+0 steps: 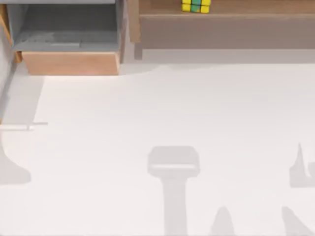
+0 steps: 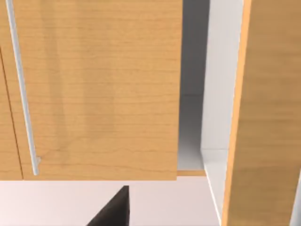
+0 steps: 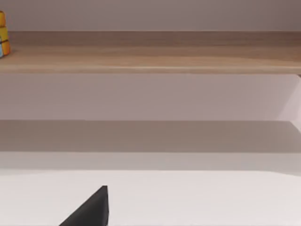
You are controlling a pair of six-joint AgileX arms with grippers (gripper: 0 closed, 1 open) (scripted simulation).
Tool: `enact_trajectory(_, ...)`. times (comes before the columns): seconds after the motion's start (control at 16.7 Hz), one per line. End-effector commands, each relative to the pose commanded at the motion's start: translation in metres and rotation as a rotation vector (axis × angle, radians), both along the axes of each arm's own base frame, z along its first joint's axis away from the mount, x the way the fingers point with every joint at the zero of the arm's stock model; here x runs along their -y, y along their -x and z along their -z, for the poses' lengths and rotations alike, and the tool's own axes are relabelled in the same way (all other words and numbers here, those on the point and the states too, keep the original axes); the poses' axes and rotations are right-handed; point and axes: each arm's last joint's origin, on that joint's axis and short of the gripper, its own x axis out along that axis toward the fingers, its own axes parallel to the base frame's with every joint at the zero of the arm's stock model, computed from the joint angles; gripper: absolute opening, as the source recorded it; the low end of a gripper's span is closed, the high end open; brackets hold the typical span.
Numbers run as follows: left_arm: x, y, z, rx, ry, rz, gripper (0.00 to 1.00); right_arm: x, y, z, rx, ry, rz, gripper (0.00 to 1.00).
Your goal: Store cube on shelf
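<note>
Progress: the small puzzle cube of yellow tiles with a few green and teal ones (image 1: pixel 196 5) already sits on the long tan wooden shelf (image 1: pixel 246 9), so I judge the storing done; only parking the arms may be left.
Cube position: it rests on the top board, toward the shelf's left half in the top view, free of either arm; the right wrist view catches its edge (image 3: pixel 2 34) on the same board.
Shelf contents: apart from the cube, the visible board is bare.
Grey-lined box with light-wood frame (image 1: pixel 69 63): at the bench's far left, with nothing seen inside.
White bench (image 1: pixel 172 108): carries only arm shadows.
Jaws: I cannot tell either arm's jaw state.
</note>
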Motion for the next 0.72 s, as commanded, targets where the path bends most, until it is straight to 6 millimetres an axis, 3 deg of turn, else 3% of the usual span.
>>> enact_trajectory(0.54, 0.0000, 0.0000, 0.0000, 0.000, 0.000, 0.000, 0.02, 0.0000, 0.0000, 0.0000, 0.000, 0.000, 0.000, 1.00)
enact_trajectory(0.72, 0.0000, 0.0000, 0.0000, 0.000, 0.000, 0.000, 0.00, 0.0000, 0.0000, 0.0000, 0.000, 0.000, 0.000, 1.00)
